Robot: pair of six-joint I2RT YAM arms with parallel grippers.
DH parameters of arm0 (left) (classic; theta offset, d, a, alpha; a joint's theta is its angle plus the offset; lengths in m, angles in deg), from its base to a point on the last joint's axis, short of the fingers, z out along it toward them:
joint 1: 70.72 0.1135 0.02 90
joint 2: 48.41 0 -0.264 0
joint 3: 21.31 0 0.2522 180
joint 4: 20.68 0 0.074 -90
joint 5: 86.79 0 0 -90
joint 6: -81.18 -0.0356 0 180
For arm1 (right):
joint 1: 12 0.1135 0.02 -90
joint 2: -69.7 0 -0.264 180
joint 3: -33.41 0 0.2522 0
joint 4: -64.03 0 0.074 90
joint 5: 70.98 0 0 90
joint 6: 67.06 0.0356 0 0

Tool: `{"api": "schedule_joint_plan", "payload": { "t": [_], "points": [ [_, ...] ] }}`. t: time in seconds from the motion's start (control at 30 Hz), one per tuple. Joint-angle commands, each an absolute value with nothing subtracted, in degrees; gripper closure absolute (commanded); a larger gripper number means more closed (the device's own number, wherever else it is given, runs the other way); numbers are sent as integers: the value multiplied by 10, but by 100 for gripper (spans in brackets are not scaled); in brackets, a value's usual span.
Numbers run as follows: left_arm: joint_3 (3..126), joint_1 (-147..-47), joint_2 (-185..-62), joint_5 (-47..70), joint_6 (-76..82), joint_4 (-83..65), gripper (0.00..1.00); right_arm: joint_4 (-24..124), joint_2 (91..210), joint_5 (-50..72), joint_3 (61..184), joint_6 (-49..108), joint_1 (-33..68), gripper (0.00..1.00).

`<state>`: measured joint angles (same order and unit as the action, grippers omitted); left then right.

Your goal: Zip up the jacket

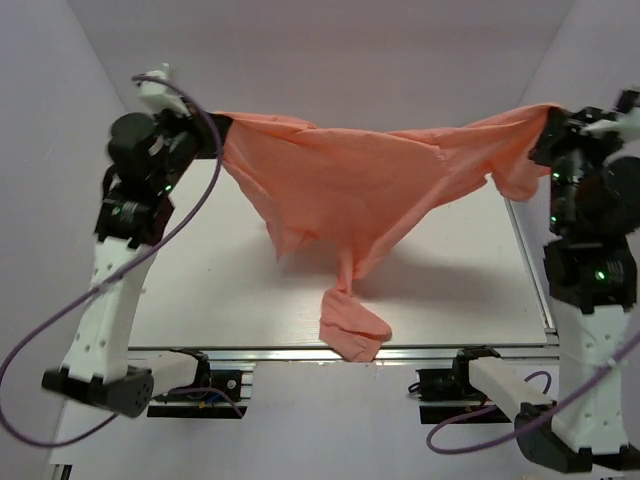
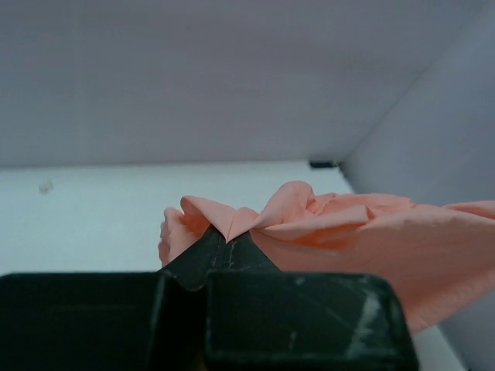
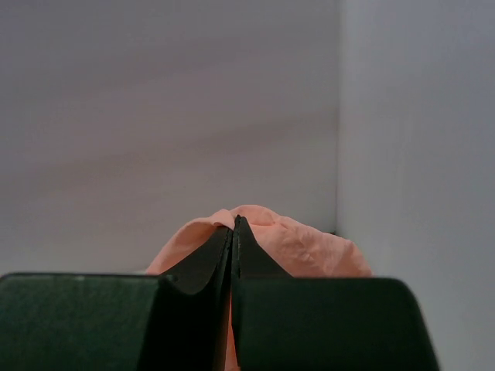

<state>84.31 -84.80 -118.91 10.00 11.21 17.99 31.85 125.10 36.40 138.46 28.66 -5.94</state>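
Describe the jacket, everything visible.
The jacket is salmon-pink, thin, wrinkled fabric, hung stretched between the two hands above the table. The left hand and right hand are each shut on a bunched edge. The middle sags into a point; a twisted tail dangles, its end crumpled at the table's near edge. No zipper can be made out.

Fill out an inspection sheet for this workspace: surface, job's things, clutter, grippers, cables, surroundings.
Surface: white table, flat.
Job's things: pink jacket held up between both grippers, sagging in the middle; its twisted end hangs down and bunches at the near table edge; zip not visible.
Clutter: one tiny pale speck on the table, too small to identify.
Grippers: left gripper shut on the jacket; right gripper shut on the jacket.
Cables: purple cable loops from the left arm; second cable by the right arm's base.
Surroundings: plain white walls on three sides.
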Motion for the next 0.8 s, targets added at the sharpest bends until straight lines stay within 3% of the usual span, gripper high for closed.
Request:
{"api": "schedule_joint_plan", "payload": {
  "t": [0.0, 0.2, 0.33, 0.5, 0.77],
  "points": [
    [889, -847, -1103, 116, 107, 172, 100, 358, 1217, 420, 1436, 240, -60, 100],
    [928, -847, -1041, 128, 107, 175, 100, 345, 1203, 447, 1504, 200, -60, 100],
    [899, -847, -1060, 81, 117, 173, 100, 337, 1232, 463, 1484, 210, -60, 100],
    [876, -848, -1182, -10, 124, 195, 100, 341, 1292, 469, 1425, 246, -61, 100],
    [854, -837, -1381, -13, 133, 180, 100, 400, 1470, 358, 1318, 263, -61, 100]
  ]
}}
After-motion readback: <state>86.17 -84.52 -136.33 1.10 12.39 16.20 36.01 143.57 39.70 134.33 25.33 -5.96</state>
